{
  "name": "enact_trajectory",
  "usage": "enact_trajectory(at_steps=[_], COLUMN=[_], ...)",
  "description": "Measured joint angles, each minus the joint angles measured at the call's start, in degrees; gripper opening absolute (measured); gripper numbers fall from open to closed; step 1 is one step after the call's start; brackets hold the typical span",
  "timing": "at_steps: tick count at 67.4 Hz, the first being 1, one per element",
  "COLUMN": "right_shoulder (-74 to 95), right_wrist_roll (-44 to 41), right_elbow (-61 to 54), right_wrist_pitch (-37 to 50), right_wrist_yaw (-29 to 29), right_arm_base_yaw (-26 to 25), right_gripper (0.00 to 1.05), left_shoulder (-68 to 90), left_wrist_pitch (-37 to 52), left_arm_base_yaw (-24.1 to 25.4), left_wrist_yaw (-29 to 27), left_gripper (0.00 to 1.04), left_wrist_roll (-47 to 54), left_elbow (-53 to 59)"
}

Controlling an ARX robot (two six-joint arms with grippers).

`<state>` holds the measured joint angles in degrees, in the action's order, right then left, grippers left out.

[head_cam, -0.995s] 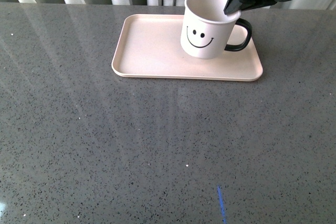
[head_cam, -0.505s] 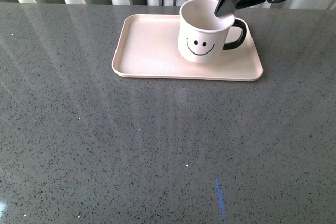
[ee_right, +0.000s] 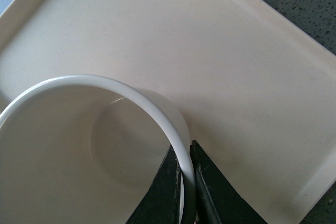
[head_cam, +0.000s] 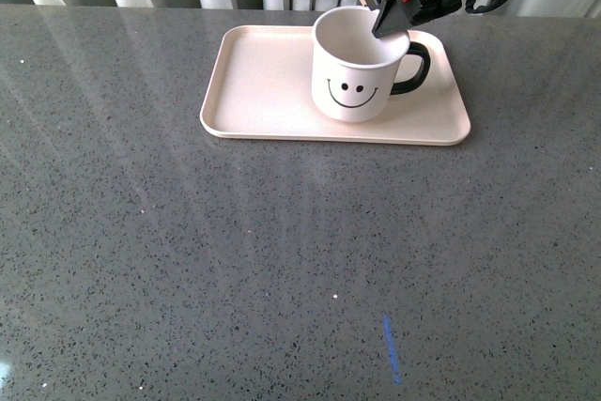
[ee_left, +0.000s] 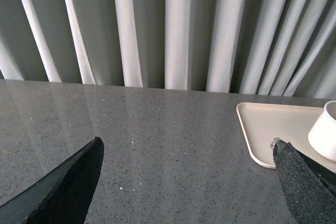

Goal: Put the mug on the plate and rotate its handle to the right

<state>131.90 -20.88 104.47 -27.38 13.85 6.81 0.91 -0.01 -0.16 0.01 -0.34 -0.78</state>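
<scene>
Three views: front first, then each wrist.
Front, mug: upright on plate, in its right half, smiley toward camera. Cannot tell if the base is fully seated.
Front, handle: points to robot's right, angled slightly back.
Front, right claw: reaches in from above and behind, pinching mug's back-right rim just beside the handle root.
Front, table: grey speckled top under plate.
Left wrist, left claw: spread wide, holding nothing, low over table.
Left wrist, plate and mug: well apart from this claw, off toward robot's right.
Right wrist, right claw: one finger inside the wall, one outside, pressed together on the rim.
Right wrist, mug: seen from above, plate floor beyond it.
Key relation: mug sits directly under right claw, gripped on the handle side. Its vertical axis is the turning axis. Right arm is nearer by far.
Judgement: handle looks close to target. Probably a small twist, then release.
</scene>
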Motion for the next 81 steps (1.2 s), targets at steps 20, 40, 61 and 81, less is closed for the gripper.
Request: enact_trajectory(at_steps=[20,40,61,81], right_shoulder=[1.18,1.29,0.74,-12.96], right_wrist_roll=[-1.55,-2.58,-4.02,-2.34], right_elbow=[1.03,1.16,0.79,-9.55], right_wrist_pitch=[-0.94,-0.98,-0.13,8.63], right_wrist_yaw=[-0.15,-0.24,1.07,8.17], right_arm_base_yaw=[0.04,0.04,0.04,-0.96], right_gripper=[0.02,0.29,0.81,0.96], left_shoulder=[0.00,0.00,0.00,0.00], left_wrist_pitch=[0.00,0.00,-0.02,-0.02], left_arm_base_yaw=[0.00,0.00,0.00,0.00], left_wrist_yaw=[0.00,0.00,0.00,0.00], left_gripper=[0.95,0.95,0.95,0.95], left_wrist_roll=[0.00,0.00,0.00,0.00], left_elbow=[0.00,0.00,0.00,0.00])
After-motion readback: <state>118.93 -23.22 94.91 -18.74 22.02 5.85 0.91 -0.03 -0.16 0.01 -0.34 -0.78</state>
